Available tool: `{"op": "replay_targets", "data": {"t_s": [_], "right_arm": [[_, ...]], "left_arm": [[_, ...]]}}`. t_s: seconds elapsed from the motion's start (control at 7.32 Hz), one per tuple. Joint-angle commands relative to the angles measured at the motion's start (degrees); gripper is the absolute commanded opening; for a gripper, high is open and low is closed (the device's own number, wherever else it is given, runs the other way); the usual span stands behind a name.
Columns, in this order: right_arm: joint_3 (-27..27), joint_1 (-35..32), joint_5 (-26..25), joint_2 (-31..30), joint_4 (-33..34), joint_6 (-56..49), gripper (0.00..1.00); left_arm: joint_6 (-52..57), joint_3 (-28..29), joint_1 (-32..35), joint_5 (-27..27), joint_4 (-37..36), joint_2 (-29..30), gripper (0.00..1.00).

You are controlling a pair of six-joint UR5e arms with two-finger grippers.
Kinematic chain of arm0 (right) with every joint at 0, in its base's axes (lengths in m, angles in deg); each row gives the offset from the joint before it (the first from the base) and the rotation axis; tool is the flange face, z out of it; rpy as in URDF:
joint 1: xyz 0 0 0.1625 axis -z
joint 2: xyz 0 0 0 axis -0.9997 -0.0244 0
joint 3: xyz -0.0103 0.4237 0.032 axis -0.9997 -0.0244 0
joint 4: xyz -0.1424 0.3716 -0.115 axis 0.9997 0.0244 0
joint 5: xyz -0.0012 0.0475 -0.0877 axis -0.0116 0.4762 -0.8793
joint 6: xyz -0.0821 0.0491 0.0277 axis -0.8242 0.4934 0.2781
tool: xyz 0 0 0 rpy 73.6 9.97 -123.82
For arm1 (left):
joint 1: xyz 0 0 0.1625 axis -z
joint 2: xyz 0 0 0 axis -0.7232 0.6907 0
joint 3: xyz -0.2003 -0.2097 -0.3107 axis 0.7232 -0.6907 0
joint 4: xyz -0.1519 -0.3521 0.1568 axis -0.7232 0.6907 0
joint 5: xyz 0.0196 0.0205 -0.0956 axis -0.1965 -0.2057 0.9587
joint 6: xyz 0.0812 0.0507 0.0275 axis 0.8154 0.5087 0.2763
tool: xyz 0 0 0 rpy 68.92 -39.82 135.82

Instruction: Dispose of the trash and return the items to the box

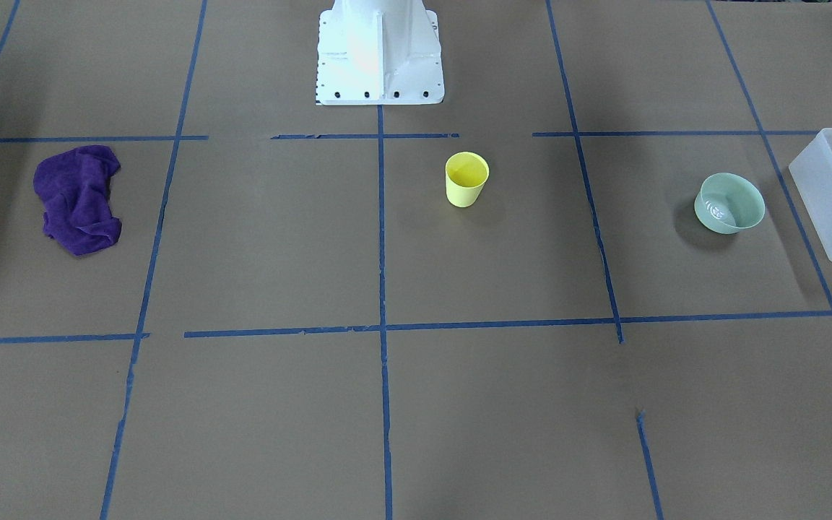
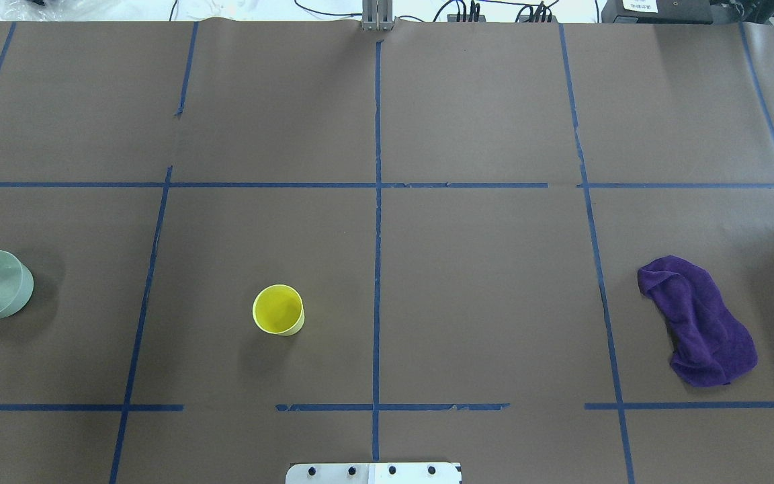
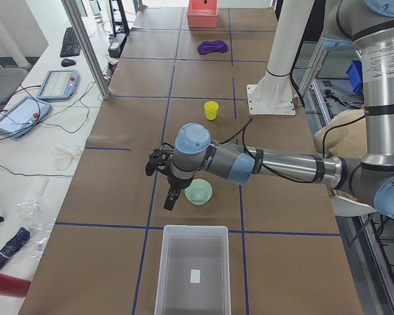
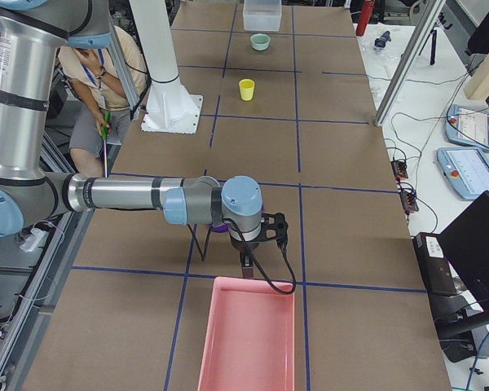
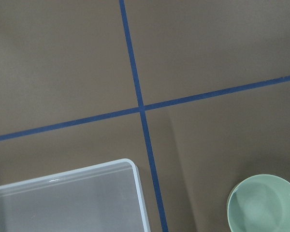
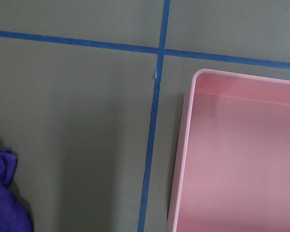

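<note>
Right now the cup [image 1: 466, 180] stands upright near the middle of the table [image 1: 503, 404], a bit to the robot's left. Far out on that same side sits the bowl [image 1: 730, 204], open side up. The box [image 1: 820, 209] lies just past the bowl, at the left end of the table. The cup, bowl and box do not touch each other.

Brown paper covers the table, and blue tape [image 1: 381, 238] cuts it into squares. A purple cloth [image 1: 78, 198] lies in a heap far to the robot's right. A pink tray [image 4: 248, 342] sits at the right end, past the cloth. Desks with screens and cables run along the far side of the table.

Over the table, the left claw [image 3: 173, 197] hangs just beside the bowl, fingers pointing down. The right claw [image 4: 248, 262] hangs by the rim of the pink tray, near the cloth. Both claws show only from the side, so I cannot tell if their fingers are apart or together.
</note>
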Motion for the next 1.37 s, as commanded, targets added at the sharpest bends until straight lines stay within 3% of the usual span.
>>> {"op": "replay_targets", "data": {"t_s": [0.0,0.41,0.68,0.82,0.96,1.23], "right_arm": [[0.55,0.43,0.15,1.67,-0.59,0.6,1.0],[1.35,0.34,1.36,6.23,-0.42,0.69,1.0],[1.09,0.34,3.84,6.33,-0.42,0.69,1.0],[1.17,0.26,3.92,6.33,-0.5,0.61,1.0],[1.44,0.25,4.1,6.24,-0.5,0.6,1.0],[0.91,0.25,4.1,6.33,-4.27,1.04,1.0]], "left_arm": [[-0.4,0.91,-2.9,0.15,1.81,5.11,1.0],[-0.84,1.44,-3.35,0.6,7.23,12.67,1.0],[-16.76,0.31,-5.53,1.12,13.11,14.18,1.0],[-18.58,-0.48,-9.37,0.6,13.68,14.36,1.0],[-28.08,-2.67,-12.55,0.42,13.86,14.89,1.0],[-41.57,-11.62,-30.33,-12.7,13.51,15.6,1.0]]}}
